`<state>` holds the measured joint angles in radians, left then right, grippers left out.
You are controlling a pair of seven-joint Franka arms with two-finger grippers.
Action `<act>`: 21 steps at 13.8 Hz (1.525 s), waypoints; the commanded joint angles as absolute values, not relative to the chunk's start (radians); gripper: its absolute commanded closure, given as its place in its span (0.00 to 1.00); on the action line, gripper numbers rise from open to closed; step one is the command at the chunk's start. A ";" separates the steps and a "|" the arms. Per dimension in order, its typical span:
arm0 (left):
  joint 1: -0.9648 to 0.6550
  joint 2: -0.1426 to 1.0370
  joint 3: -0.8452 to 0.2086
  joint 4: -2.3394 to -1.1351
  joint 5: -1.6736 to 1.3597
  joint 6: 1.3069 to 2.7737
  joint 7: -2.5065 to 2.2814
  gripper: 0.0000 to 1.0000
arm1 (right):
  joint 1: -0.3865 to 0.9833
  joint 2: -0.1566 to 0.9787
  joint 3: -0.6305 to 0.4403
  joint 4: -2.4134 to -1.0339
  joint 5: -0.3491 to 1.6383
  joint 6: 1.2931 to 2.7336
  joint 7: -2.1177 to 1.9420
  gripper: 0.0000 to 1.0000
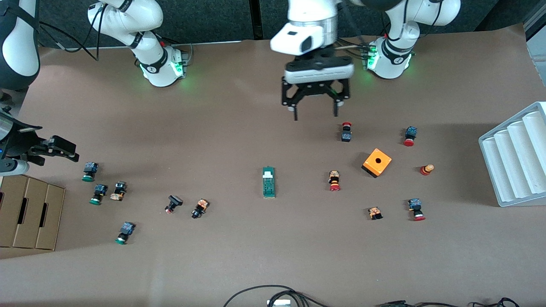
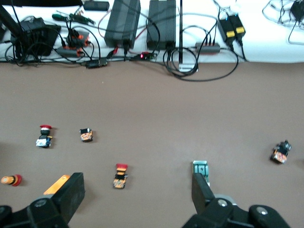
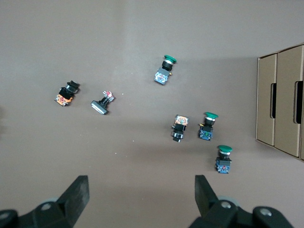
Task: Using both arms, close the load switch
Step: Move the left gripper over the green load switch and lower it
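The load switch [image 1: 268, 182] is a narrow dark-green block with a white piece at the end toward the robots' bases. It lies flat near the middle of the table. My left gripper [image 1: 315, 111] hangs open and empty in the air, over bare table between the bases and the switch. In the left wrist view the load switch [image 2: 201, 170] shows just past one finger of the left gripper [image 2: 137, 192]. My right gripper [image 1: 70, 152] is open and empty at the right arm's end of the table, beside the green-capped buttons. In the right wrist view the right gripper [image 3: 142, 192] is over bare table and the switch is out of view.
An orange cube with a hole [image 1: 376, 162] and several red-capped buttons [image 1: 335, 181] lie toward the left arm's end. Green-capped buttons [image 1: 98, 194] lie toward the right arm's end, next to cardboard boxes [image 1: 30, 217]. A white stepped rack [image 1: 516, 157] stands at the left arm's end.
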<state>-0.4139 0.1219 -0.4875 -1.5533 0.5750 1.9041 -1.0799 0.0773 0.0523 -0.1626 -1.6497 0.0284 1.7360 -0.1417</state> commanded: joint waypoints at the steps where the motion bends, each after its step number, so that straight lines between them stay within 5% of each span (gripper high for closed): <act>1: -0.477 0.129 -0.505 -1.604 0.705 1.931 -1.248 0.00 | 0.078 0.061 -0.166 -1.629 0.052 1.729 -0.141 0.01; 7: -0.600 0.211 -0.506 -1.684 0.938 1.939 -1.516 0.00 | 0.087 0.060 -0.161 -1.628 0.048 1.729 -0.140 0.01; 21: -0.775 0.621 -0.508 -1.732 1.558 1.849 -2.227 0.00 | 0.087 0.061 -0.160 -1.628 0.051 1.729 -0.143 0.01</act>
